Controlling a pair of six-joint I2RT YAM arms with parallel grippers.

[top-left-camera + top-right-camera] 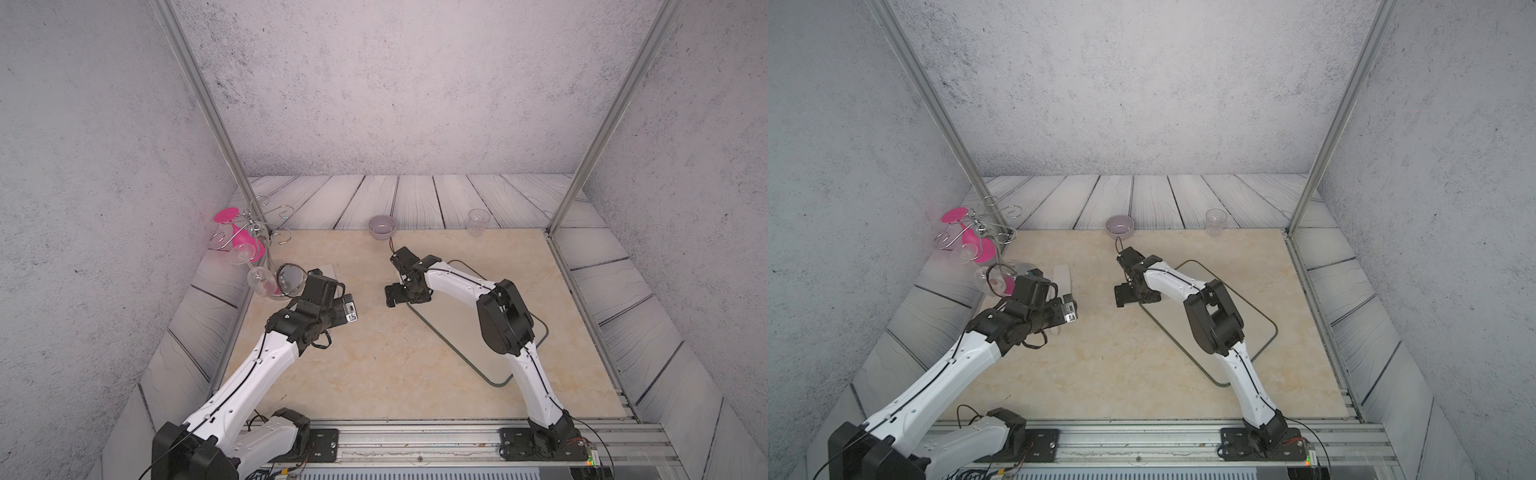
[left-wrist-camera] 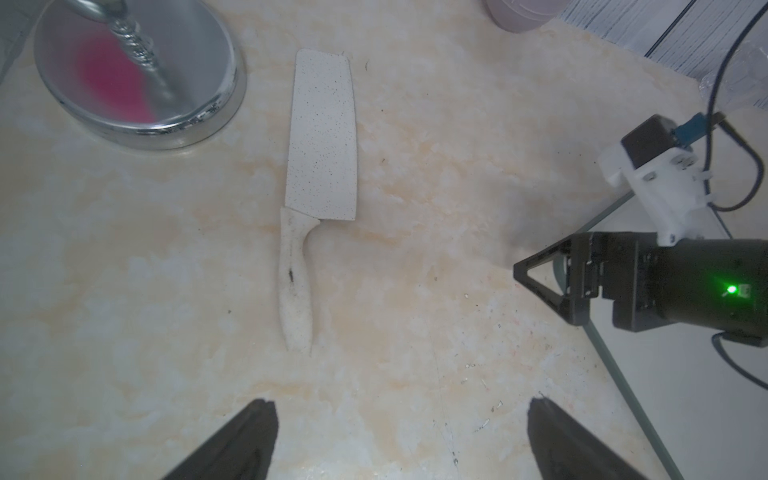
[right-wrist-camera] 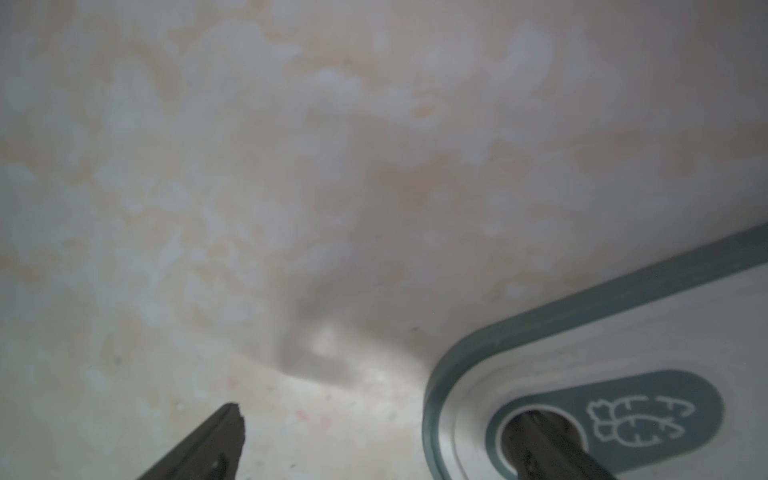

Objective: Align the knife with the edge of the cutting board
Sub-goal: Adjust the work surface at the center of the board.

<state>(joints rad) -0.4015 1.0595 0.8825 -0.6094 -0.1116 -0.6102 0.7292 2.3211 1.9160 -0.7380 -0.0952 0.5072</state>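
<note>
The knife (image 2: 322,158), a pale speckled cleaver with a cream handle, lies flat on the marble table. It lies a short way ahead of my left gripper (image 2: 401,405), and its handle points toward the open, empty jaws. In a top view only a strip of the knife (image 1: 1061,277) shows beside the left wrist. The cutting board (image 1: 457,328) lies at the right, beige with a dark green rim, partly under the right arm. My right gripper (image 3: 384,415) is open at the board's corner. One of its fingers (image 3: 540,432) is above the cutting board's (image 3: 623,332) round hole and the other is outside above the table.
A chrome glass rack (image 1: 253,232) with pink and clear wine glasses stands at the far left, and its round base (image 2: 137,75) is close to the knife's blade. A grey bowl (image 1: 382,226) and a clear cup (image 1: 478,222) stand at the back edge.
</note>
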